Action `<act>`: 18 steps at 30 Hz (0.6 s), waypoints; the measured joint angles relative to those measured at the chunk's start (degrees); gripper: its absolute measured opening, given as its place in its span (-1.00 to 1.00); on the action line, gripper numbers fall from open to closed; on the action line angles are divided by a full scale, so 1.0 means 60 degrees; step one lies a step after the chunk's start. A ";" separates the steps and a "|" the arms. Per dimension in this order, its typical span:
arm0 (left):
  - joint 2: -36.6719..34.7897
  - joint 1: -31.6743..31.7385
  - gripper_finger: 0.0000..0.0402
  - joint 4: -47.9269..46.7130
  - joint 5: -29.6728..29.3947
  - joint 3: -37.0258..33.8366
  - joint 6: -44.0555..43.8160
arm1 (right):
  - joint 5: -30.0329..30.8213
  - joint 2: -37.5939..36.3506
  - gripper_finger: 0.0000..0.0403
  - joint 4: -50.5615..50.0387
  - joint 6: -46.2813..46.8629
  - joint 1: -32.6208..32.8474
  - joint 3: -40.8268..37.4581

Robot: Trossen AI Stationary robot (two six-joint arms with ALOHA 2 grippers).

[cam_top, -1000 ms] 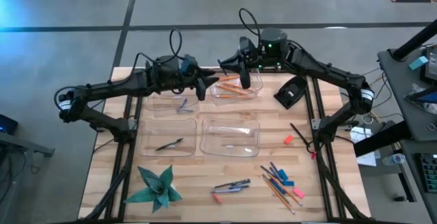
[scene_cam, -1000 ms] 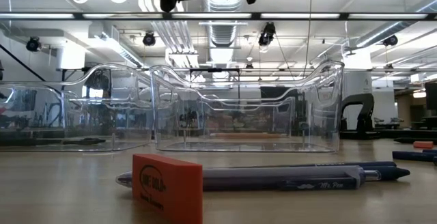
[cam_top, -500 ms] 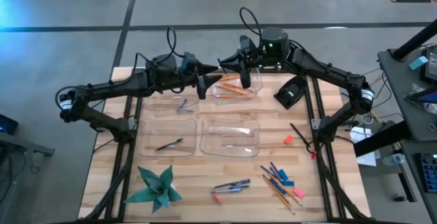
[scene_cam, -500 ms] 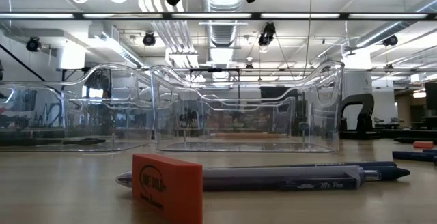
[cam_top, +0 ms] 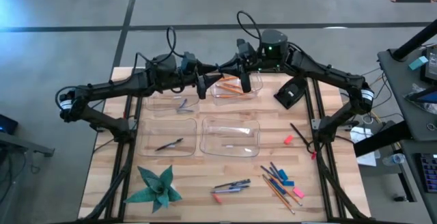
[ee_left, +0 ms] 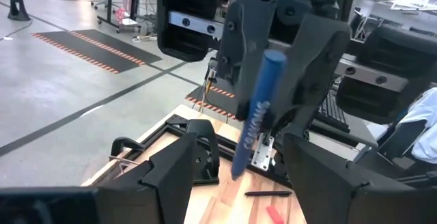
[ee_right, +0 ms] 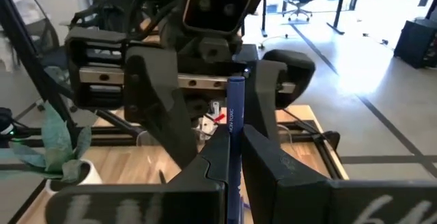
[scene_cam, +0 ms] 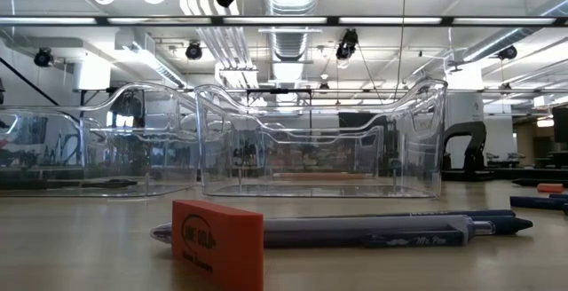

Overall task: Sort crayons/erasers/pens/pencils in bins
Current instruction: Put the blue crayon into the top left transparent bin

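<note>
High above the two far bins (cam_top: 171, 102) (cam_top: 235, 89), my two grippers face each other. My right gripper (cam_top: 220, 71) is shut on a blue crayon (ee_left: 256, 115) with white lettering, also seen in the right wrist view as the crayon (ee_right: 235, 108). My left gripper (cam_top: 207, 85) is open, its fingers (ee_left: 181, 176) on either side of the crayon's lower end, apart from it. Orange pencils (cam_top: 232, 86) lie in the far right bin. A dark pen (cam_top: 168, 143) lies in the near left bin (cam_top: 169, 138). My right gripper pinches the crayon about its middle (ee_right: 235, 138) between its two fingers. The fingers come level from the table's right side and lie across it. The crayon stands nearly upright, slightly tilted, its top end (ee_left: 274, 57) above the fingers, lifted clear of bins and table.
Loose pencils, crayons and erasers (cam_top: 280, 182) lie at the near right, pens (cam_top: 232, 186) and an eraser (scene_cam: 217, 242) near the front edge, a red eraser (cam_top: 288, 140) farther back. A green potted plant (cam_top: 157, 190) sits near left, a black object (cam_top: 292, 93) far right. The near right bin (cam_top: 231, 135) is clear plastic.
My left gripper has tipped up a little; its dark shape sits higher in the low view than a second ago. My right gripper has kept its hold on the crayon in about the same place.
</note>
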 joint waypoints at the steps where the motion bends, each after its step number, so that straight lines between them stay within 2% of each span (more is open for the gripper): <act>1: 0.0000 0.0000 0.02 0.0000 0.0000 0.0000 0.0000 | -0.0028 0.0000 -0.92 0.0033 0.0000 -0.0007 0.0000; 12: 0.0006 0.0000 0.02 0.0212 0.0032 0.0000 0.0087 | -0.0099 0.0003 -0.92 0.0185 -0.0003 0.0020 0.0004; 18: 0.0417 0.0000 0.02 0.0621 0.0247 -0.0004 -0.0001 | -0.0112 0.0073 -0.92 0.0260 -0.0001 0.0074 0.0011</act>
